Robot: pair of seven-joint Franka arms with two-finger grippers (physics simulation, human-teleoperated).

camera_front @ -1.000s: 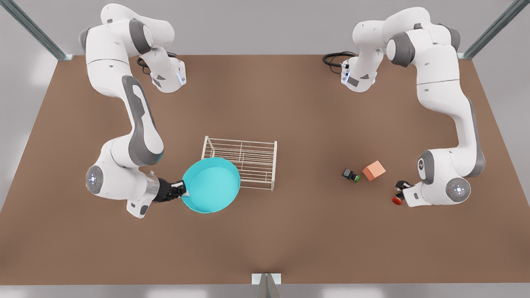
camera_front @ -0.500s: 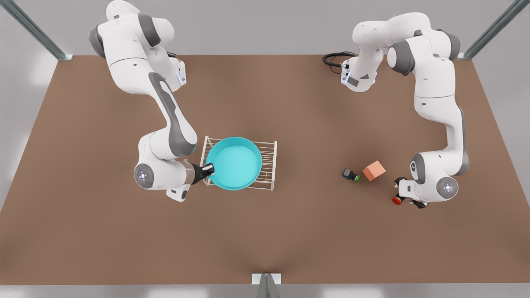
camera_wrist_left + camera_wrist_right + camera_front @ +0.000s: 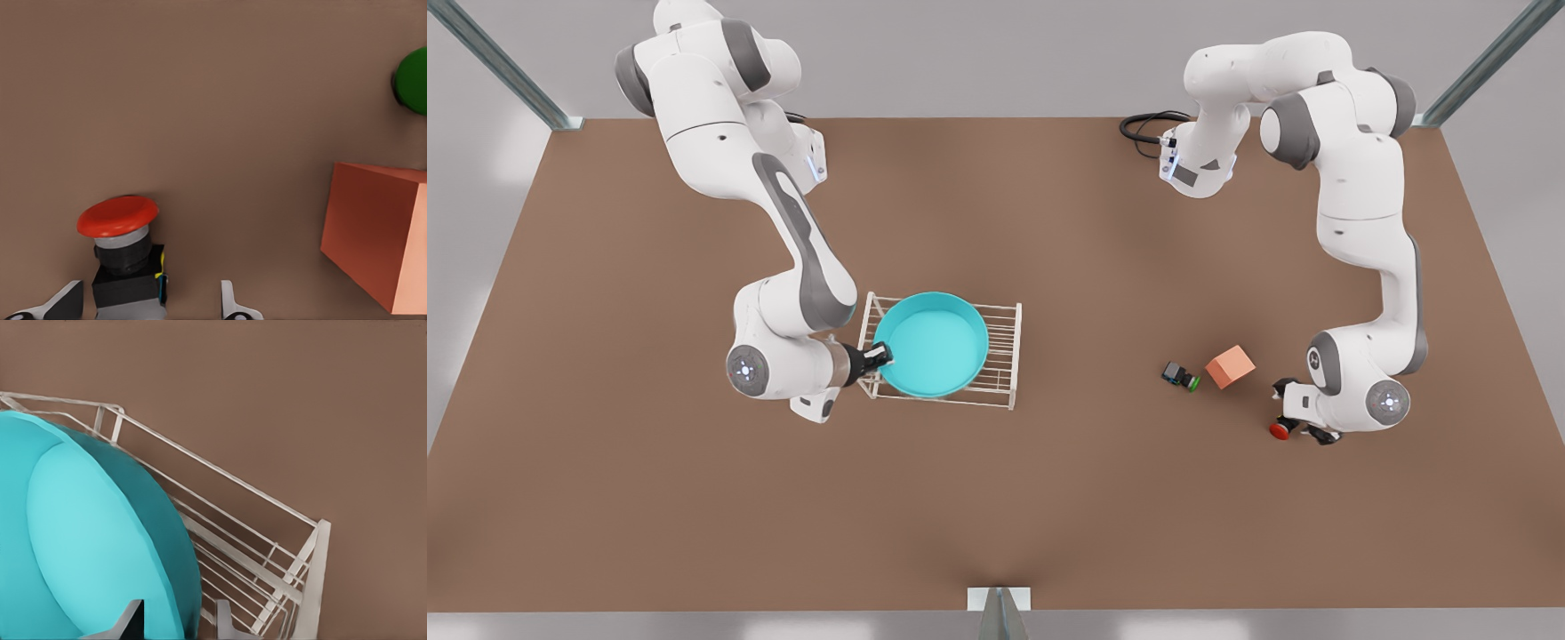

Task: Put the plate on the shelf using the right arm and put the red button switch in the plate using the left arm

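**Plate over rack, red switch between open fingers**

On the brown surface [image 3: 996,498], near centre in the front view, stands the shelf [image 3: 1003,356], a small white wire rack. The plate [image 3: 932,345], turquoise with a raised rim, lies over the rack's top and covers most of the half toward 9 o'clock; whether it rests on the bars or is just above them cannot be told. The right gripper [image 3: 882,356] meets the plate's rim at the 9 o'clock edge. In the right wrist view its fingers [image 3: 127,623] stand either side of the rim, spread apart, with the rack's bars [image 3: 267,553] beyond.

Well apart, toward 3 o'clock in the front view, the left gripper [image 3: 1288,418] sits low at the red button switch [image 3: 1280,430]. In the left wrist view the switch [image 3: 123,257], black body and red cap, lies between the two fingertips [image 3: 67,300]. The fingers are spread wider than the body; a gap shows on one side, and contact on the other cannot be told.

A salmon-orange cube [image 3: 1230,366] sits near the switch, toward 10 o'clock from it, with a green-capped black switch [image 3: 1181,375] just beside the cube at its 9 o'clock. Both show in the left wrist view, the cube [image 3: 377,233] large, the green cap [image 3: 412,80] at the edge.
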